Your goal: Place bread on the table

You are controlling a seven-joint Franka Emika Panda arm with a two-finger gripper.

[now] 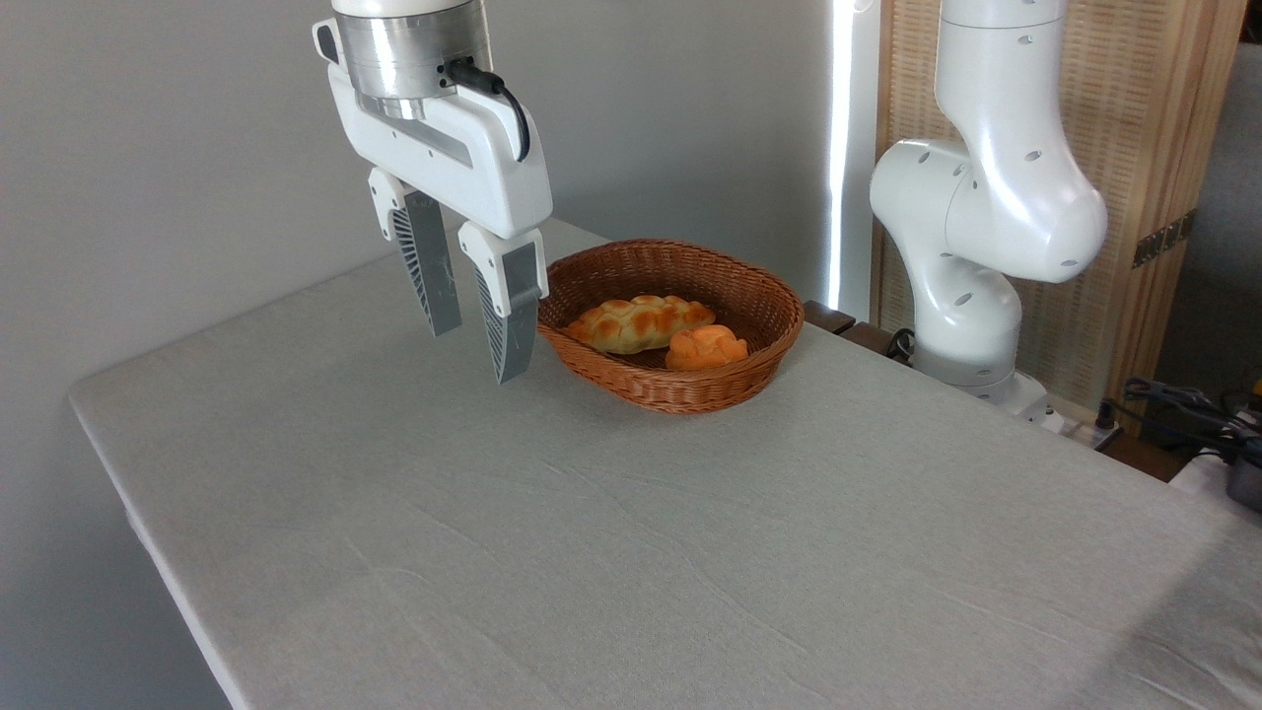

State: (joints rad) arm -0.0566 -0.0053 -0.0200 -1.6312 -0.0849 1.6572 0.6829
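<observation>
The jaws are parted and nothing is held between them; a clear gap is seen between the two ribbed fingers (pixel 434 261). The gripper (pixel 480 353) is hung above the table (pixel 631 552), pointing down, just left of the wicker basket (pixel 680 390) and apart from its rim.

The bread (pixel 639 322) is found inside the basket, resting on its floor toward the left and back, not yet on the cloth. Against its right end a small round bun (pixel 706 348) is lodged, touching or nearly so; which cannot be told.

Trouble is judged likely from three sources. The near finger could be caught on the basket's rim as it is brought across, and the light basket could be pushed or tipped. The bun could be pinched along with the loaf, being so close. A grasp taken near one pointed end could let the loaf swing or slip free.

The loaf's long axis is laid roughly left to right in the picture, its left tip slightly lower than the right, one pointed end aimed toward the gripper and the other toward the bun.
</observation>
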